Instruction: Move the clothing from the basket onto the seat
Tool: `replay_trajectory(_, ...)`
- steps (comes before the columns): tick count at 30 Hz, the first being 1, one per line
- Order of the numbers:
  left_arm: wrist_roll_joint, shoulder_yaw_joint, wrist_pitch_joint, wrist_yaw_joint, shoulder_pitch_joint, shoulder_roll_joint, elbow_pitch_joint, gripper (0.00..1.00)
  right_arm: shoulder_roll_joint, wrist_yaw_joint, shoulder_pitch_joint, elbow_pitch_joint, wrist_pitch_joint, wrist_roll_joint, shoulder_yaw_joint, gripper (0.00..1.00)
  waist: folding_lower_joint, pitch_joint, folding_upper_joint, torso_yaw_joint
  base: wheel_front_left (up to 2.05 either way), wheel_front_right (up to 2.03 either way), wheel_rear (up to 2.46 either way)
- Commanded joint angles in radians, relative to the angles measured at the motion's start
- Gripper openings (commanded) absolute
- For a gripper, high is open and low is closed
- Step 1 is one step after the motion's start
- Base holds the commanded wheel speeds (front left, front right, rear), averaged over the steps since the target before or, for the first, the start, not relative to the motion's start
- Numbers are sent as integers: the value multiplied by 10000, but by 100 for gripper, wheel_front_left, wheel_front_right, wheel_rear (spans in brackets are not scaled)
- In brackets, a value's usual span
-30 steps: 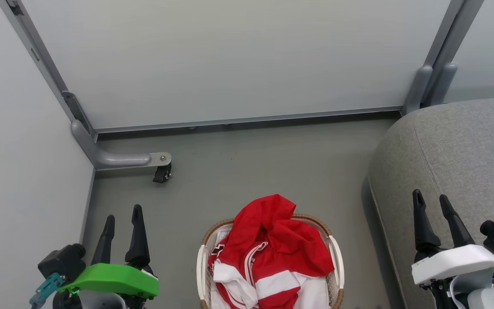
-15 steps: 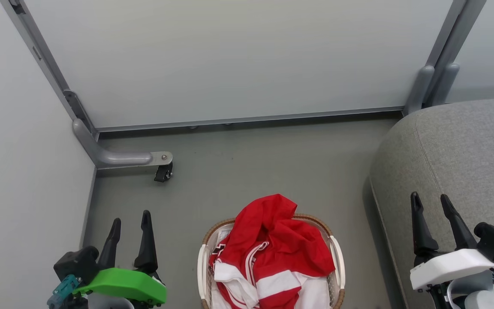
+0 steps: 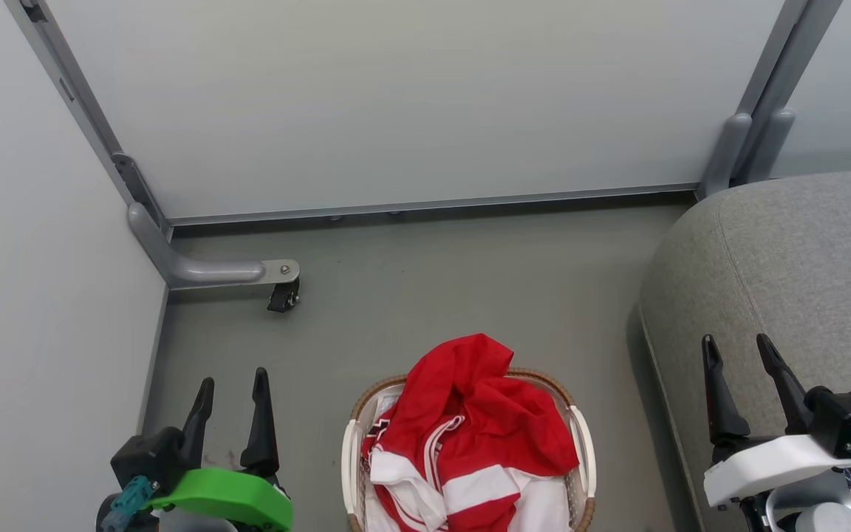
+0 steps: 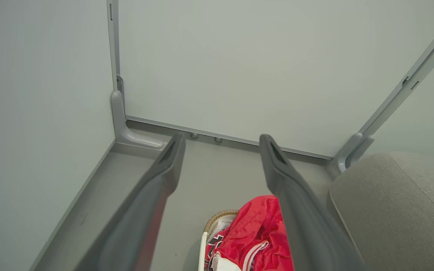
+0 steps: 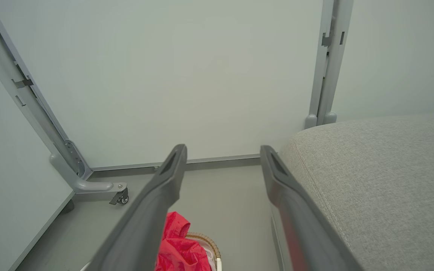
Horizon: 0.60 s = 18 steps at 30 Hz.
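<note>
Currently left pincer & right pincer are held apart, empty. Clothing is heaped in basket btw. them; seat lies beneath right one. Risk: basket could be dragged along if fabric's snagged on it.

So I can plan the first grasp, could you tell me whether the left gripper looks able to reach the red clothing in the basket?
Probably yes: the left gripper is open and empty, the clothing is heaped above the basket rim, and only bare floor lies between them.
</note>
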<state>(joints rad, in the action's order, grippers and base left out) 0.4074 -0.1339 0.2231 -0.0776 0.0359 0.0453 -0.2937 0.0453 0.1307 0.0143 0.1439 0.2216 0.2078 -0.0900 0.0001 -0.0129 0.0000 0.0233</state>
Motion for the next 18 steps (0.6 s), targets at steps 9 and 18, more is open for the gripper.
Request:
replay_trajectory(9,-801,-66,255,70,-42,74,-181,100,69,0,-145,-59,276,-909,-18,100,-1,-3,0,49,0,0,0)
replay_trajectory(18,-1247,-168,424,108,-45,79,-341,100,77,0,-214,-66,449,-1549,-15,100,-1,-23,0,76,0,0,0)
